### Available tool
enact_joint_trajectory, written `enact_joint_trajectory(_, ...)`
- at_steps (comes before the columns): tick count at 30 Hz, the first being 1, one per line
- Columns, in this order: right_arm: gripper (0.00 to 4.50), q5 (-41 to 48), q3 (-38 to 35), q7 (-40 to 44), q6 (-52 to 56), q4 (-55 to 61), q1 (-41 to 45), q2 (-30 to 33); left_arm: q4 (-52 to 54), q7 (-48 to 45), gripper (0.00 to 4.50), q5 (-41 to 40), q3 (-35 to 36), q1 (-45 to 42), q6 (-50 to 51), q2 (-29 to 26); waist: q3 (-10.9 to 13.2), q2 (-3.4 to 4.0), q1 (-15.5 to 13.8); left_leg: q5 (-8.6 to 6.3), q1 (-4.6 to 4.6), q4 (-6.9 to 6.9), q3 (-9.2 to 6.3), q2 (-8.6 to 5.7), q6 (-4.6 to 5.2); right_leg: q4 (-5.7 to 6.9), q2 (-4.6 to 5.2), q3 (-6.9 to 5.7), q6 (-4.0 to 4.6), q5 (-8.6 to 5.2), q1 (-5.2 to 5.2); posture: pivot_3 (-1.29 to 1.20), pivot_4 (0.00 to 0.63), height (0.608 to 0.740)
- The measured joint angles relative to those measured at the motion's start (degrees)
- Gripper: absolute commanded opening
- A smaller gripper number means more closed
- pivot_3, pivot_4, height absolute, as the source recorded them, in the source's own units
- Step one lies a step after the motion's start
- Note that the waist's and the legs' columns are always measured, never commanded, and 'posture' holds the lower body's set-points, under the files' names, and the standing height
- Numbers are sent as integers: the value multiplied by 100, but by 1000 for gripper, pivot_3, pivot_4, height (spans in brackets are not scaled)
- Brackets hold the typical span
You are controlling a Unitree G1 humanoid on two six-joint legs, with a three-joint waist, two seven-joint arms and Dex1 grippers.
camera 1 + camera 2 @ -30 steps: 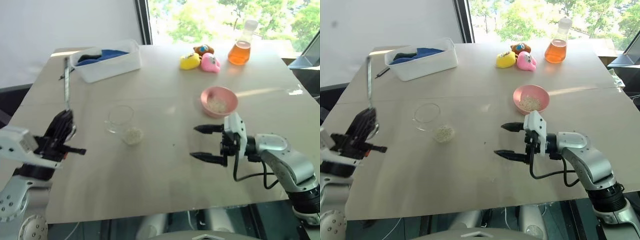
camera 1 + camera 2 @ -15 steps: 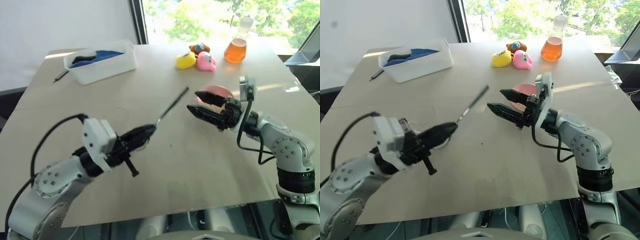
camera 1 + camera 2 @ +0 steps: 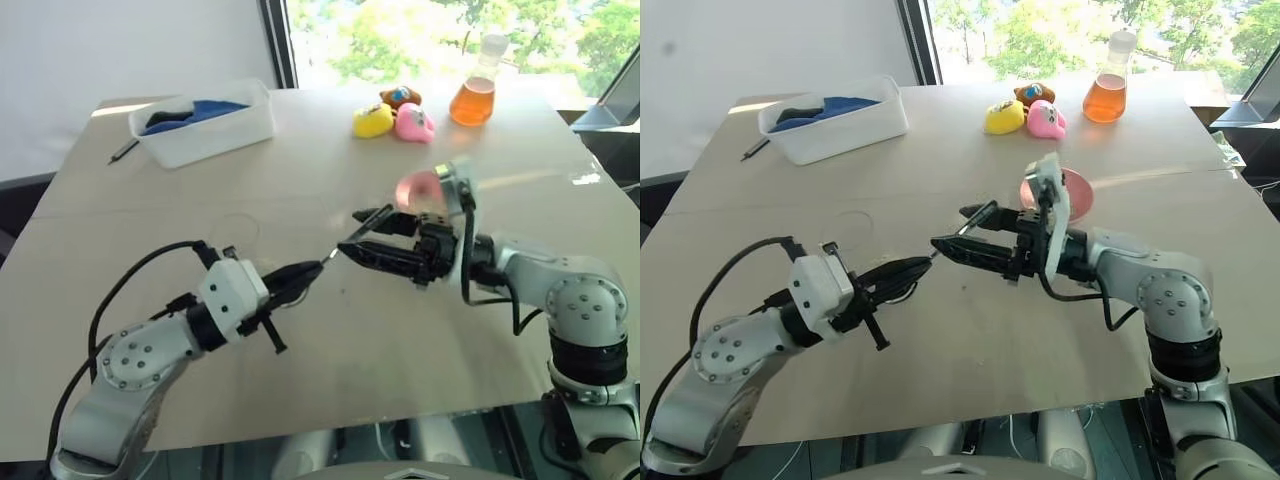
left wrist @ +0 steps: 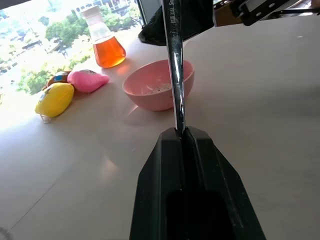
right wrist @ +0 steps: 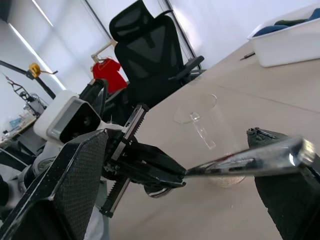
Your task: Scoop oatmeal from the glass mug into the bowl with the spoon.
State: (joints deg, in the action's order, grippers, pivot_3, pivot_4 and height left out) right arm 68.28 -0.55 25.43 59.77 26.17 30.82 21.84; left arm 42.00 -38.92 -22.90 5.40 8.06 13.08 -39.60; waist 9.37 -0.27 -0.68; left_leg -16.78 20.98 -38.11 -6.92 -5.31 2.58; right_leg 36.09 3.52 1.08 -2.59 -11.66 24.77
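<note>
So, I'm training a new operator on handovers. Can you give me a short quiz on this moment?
1. True or false: the left gripper is shut on the spoon.
2. The right gripper has its jaws: A) shut on the bowl; B) open, with the spoon between them; C) shut on nothing.
3. Fill in: the pink bowl already holds a little ____.

Key: 1 true; 2 B; 3 oatmeal.
</note>
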Motion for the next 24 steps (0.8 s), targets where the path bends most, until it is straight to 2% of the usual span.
enact_joint_trajectory(6,4500,-237,106,-31,-95,-20,0,-48,0,21,47,128,-139,-13,3,131,0,0,0,0,1,-1,0,0,0,0,0,0,0,0,1,0,150,740)
enact_joint_trajectory(7,4251,-242,106,-33,-116,-20,0,-66,0,29,12,140,-142,-21,5,157,0,0,0,0,1,0,0,0,0,0,0,0,0,0,1,0,150,740)
enact_joint_trajectory(10,3264,-246,105,-68,-138,-31,2,-118,0,72,0,146,-153,-61,21,286,0,0,1,0,0,-1,0,0,0,1,0,0,0,0,1,0,150,740)
enact_joint_trajectory(16,213,-217,27,-237,-166,-123,3,-224,-1,106,0,179,-156,-64,18,396,0,0,1,0,0,-1,1,0,0,1,0,0,0,0,1,0,150,740)
enact_joint_trajectory(17,39,-100,16,-246,-155,-152,2,-269,-11,124,0,207,-169,-63,15,414,0,0,4,0,1,-1,1,0,0,1,-1,0,0,0,1,0,150,740)
enact_joint_trajectory(24,39,256,-20,-600,-141,-257,23,-370,-37,132,0,254,-174,-4,-122,521,0,0,2,0,0,-1,0,0,0,2,-1,0,0,0,1,0,150,740)
